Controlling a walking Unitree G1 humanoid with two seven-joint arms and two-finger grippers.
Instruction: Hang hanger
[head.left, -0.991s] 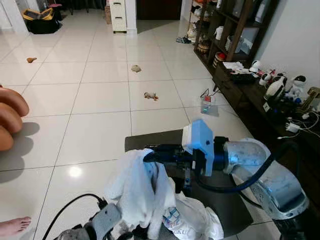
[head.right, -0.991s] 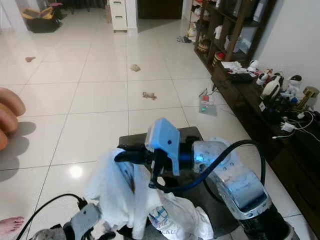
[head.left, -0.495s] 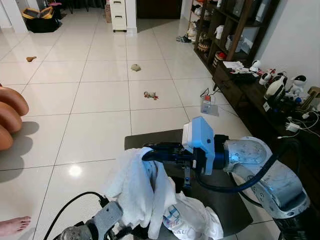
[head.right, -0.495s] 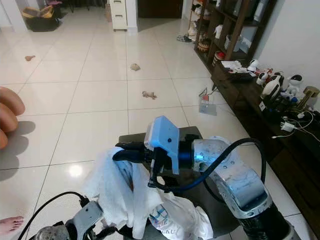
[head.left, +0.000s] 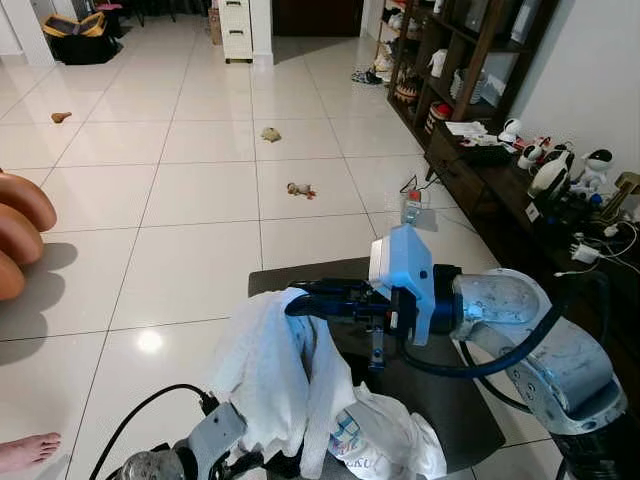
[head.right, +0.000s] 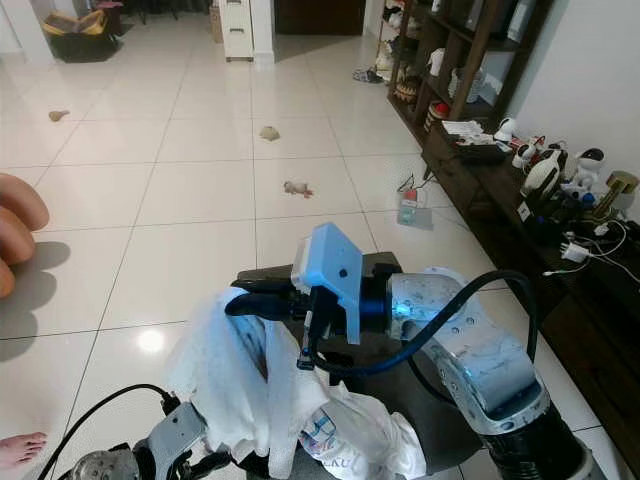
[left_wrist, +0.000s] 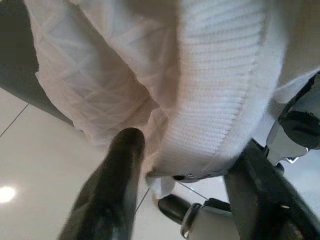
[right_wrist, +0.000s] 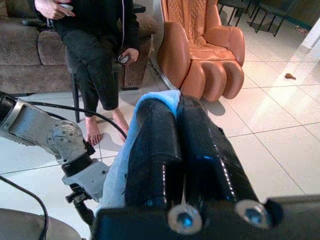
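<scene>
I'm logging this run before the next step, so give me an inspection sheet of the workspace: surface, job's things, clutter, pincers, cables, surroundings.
Surface: dark stool top on a white tiled floor.
Job's things: white knitted garment hanging from the right pincer; a hanger cannot be made out.
Clutter: crumpled white printed cloth on the stool; small scraps on the floor.
Pincers: right pincer shut, its fingers pinching the garment's top; left pincer open below the garment's hem.
Cables: black cable by the left arm; black cable looping along the right arm.
Surroundings: dark shelving with toys to the right; seated person; brown massage chair.
</scene>
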